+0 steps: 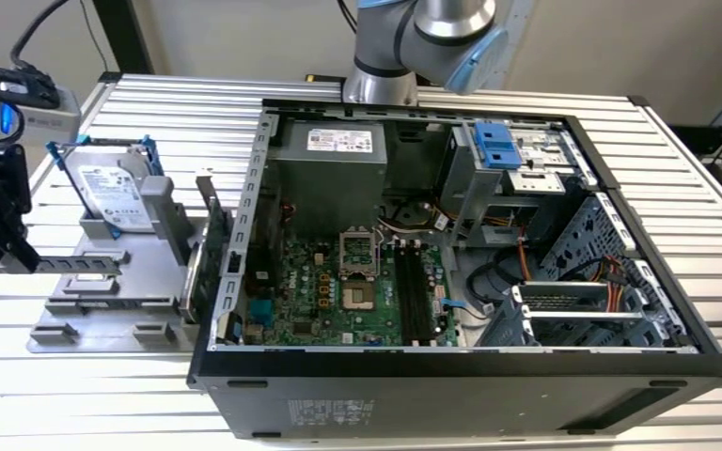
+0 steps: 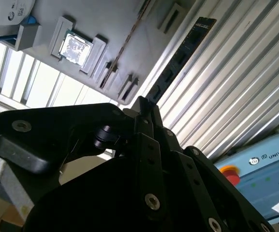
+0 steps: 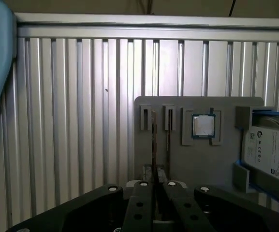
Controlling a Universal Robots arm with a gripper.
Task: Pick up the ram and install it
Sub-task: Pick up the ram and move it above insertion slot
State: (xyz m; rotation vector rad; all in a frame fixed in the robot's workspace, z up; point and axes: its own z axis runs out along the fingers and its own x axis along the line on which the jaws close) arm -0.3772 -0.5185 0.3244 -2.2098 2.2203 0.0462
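The claw [image 2: 144, 104] is pinched narrow on one end of the ram [image 2: 185, 48], and most of the stick pokes out well past the fingertips. In the exterior view it's way out at the exterior view's left, over the grey parts holder [image 1: 98, 319], well apart from the open computer case [image 1: 462, 362]. The stick looks lifted clear of the holder's slots, though I can't swear to it from these angles. The CPU chip [image 3: 203, 126] and hard drive [image 1: 117, 193] sit in their own spots on the holder, which rests on the ribbed worktop [image 1: 148, 395].

My read is that the pickup is basically done and this is the carry-over bit. Since the grip is right at one end, the stick is one long lever. I'd go slow with no snappy wrist turns, or it may pivot between the pads. It has to stay high enough to clear the case wall. The long edge should sit parallel to the black memory slots [image 1: 414, 296] on the motherboard [image 1: 323, 301], because a tilted stick would likely jam at one end.
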